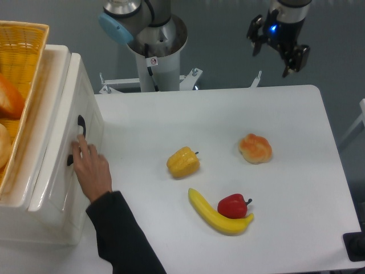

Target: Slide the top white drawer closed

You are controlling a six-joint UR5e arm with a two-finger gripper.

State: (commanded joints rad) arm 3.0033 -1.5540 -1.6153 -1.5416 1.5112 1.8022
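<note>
The top white drawer (57,188) is at the left edge, its flat front panel facing right. Its black handle (81,123) shows above and below the fingers of a person's hand (91,171), which rests on the front. The frame edge cuts off the unit, so I cannot tell how far out the drawer stands. My gripper (278,50) hangs high above the table's far right edge, far from the drawer. It is open and empty.
A yellow wicker basket (23,63) with bread sits in the white box's top. On the table (148,131) lie a yellow pepper (183,162), a bread roll (255,148), a banana (212,217) and a red pepper (232,205). The person's dark sleeve (122,240) crosses the front left.
</note>
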